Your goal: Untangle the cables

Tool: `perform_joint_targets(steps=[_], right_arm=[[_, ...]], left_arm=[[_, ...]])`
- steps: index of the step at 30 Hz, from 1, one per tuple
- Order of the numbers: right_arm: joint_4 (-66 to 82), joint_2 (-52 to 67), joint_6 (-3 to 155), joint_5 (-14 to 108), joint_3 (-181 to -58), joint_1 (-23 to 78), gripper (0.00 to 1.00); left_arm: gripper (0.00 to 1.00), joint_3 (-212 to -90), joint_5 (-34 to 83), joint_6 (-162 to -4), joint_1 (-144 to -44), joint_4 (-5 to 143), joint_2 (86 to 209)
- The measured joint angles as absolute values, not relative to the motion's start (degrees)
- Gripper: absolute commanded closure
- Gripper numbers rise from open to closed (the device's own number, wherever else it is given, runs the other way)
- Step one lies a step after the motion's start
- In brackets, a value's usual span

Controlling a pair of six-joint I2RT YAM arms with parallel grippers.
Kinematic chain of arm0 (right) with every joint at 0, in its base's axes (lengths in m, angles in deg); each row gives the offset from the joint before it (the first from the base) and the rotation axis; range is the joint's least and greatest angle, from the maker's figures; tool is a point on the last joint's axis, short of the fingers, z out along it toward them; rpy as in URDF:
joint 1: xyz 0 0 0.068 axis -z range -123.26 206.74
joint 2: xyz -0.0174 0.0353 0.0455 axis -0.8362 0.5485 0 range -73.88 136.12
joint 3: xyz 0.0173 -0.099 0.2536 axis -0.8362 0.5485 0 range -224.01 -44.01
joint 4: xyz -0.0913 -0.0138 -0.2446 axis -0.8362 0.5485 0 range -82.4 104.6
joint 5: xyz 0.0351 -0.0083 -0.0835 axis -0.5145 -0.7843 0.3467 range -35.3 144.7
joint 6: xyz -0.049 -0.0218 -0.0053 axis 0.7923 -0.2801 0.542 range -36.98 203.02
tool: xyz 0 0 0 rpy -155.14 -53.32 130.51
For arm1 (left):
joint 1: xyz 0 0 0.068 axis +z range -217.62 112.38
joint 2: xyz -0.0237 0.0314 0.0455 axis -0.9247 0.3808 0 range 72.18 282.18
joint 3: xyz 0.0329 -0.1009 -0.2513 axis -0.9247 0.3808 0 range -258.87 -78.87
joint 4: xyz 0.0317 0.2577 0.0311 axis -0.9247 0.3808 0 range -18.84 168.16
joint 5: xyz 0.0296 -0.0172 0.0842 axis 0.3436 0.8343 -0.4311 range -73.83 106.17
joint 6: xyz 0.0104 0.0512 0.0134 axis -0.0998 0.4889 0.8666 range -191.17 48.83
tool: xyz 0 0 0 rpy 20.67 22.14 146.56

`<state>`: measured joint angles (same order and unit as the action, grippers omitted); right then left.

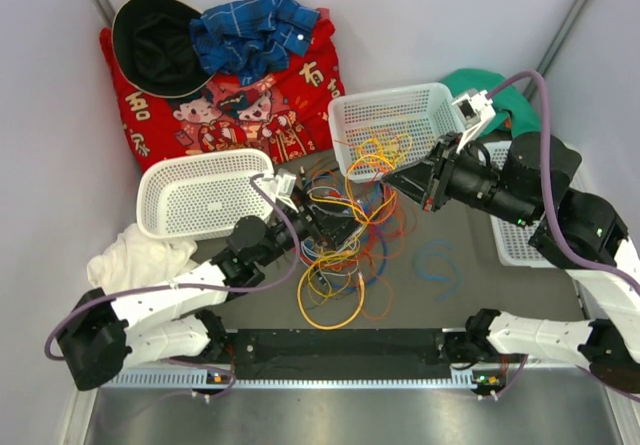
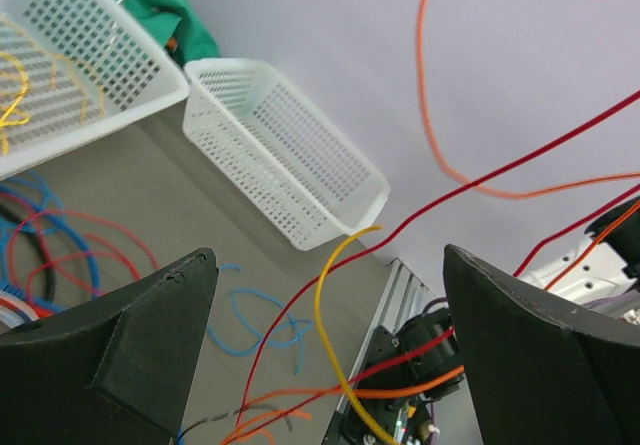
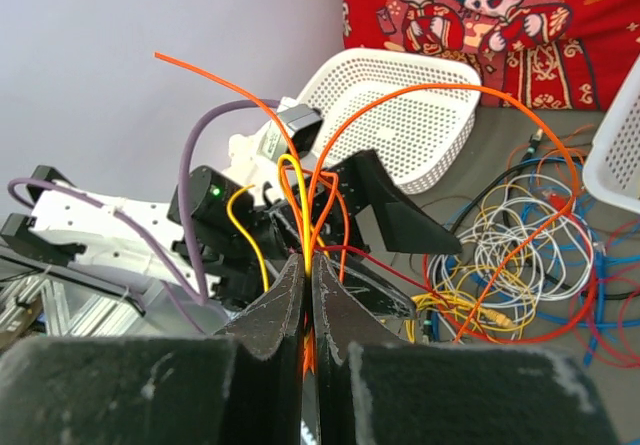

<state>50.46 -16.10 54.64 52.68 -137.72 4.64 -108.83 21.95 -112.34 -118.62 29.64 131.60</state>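
Tangled thin cables point(image 1: 335, 250) lie on the grey table point(image 1: 480, 290), a white perforated plastic basket point(image 1: 165, 200) behind-left, another such basket point(image 1: 400, 100) behind-right.

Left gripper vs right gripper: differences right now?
Left gripper stands wide open; right gripper is shut. Left gripper grips nothing, though red and yellow cables cross its gap; right gripper pinches orange and yellow cables. Both have black fingers.

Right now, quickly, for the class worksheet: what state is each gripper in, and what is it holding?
Left gripper: open, gripping nothing.
Right gripper: shut on a bunch of cables, orange and yellow among them.
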Motion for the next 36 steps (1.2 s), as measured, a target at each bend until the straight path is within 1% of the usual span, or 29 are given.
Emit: perform_joint_targets(steps=[4, 9, 10, 11, 13, 14, 15, 16, 17, 18, 19, 20, 21, 24, 27, 29, 33, 36], right_arm=[[50.0, -16.6, 53.7, 51.8, -136.6, 4.6, 1.00], [49.8, -17.0, 53.1, 51.5, -135.5, 4.6, 1.00], [49.8, -17.1, 52.9, 51.5, -135.4, 4.6, 1.00], [49.7, -17.2, 52.8, 51.5, -135.1, 4.6, 1.00], [49.4, -17.4, 52.6, 51.3, -134.6, 4.6, 1.00], [49.2, -17.5, 52.4, 51.1, -134.4, 4.6, 1.00], [49.3, -17.6, 52.3, 51.0, -134.3, 4.6, 1.00], [49.2, -17.7, 52.3, 50.9, -134.3, 4.6, 1.00], [49.3, -17.8, 52.3, 51.0, -134.3, 4.6, 0.96], [49.3, -18.0, 52.3, 51.3, -134.2, 4.6, 0.71], [49.3, -18.4, 52.5, 52.3, -133.9, 4.6, 0.59], [49.5, -18.9, 52.4, 53.1, -133.6, 4.6, 0.49], [49.7, -19.7, 52.6, 54.2, -133.1, 4.6, 0.33], [50.5, -22.8, 53.5, 58.0, -130.8, 4.6, 0.18], [51.3, -25.9, 54.1, 61.5, -127.9, 4.6, 0.15], [51.9, -27.9, 54.4, 63.7, -125.3, 4.6, 0.14], [52.0, -29.6, 54.8, 65.9, -120.5, 4.6, 0.17], [51.7, -29.3, 55.2, 65.8, -117.4, 4.6, 0.19]], left_arm=[[0.01, -111.9, 23.8, -111.7, -119.9, 26.3, 135.5], [0.04, -114.4, 25.6, -111.2, -121.8, 23.0, 139.2], [0.06, -114.8, 25.6, -111.0, -122.2, 22.7, 139.8], [0.13, -115.1, 25.6, -110.6, -122.3, 22.3, 140.7], [0.48, -115.6, 25.4, -110.1, -122.7, 22.3, 142.0], [0.67, -116.1, 25.3, -109.8, -122.7, 22.4, 142.9], [1.00, -116.9, 25.2, -109.1, -122.8, 23.0, 143.8], [1.00, -117.9, 24.9, -108.2, -122.8, 24.1, 144.7], [1.00, -118.8, 24.7, -108.3, -122.8, 25.2, 145.2], [1.00, -119.9, 24.2, -107.1, -122.8, 27.3, 145.5], [1.00, -121.1, 23.0, -106.7, -122.8, 29.9, 145.4], [1.00, -122.4, 21.4, -106.3, -122.8, 32.7, 145.2], [1.00, -123.5, 19.8, -105.8, -122.8, 35.6, 144.6], [1.00, -129.0, 12.0, -104.9, -122.6, 50.3, 141.7], [1.00, -136.1, 4.3, -104.0, -121.9, 64.1, 139.1], [1.00, -141.2, -1.2, -103.0, -121.5, 72.4, 137.3], [1.00, -150.7, -9.8, -100.3, -121.2, 85.4, 135.7], [1.00, -158.5, -13.6, -97.9, -121.2, 92.1, 137.2]])
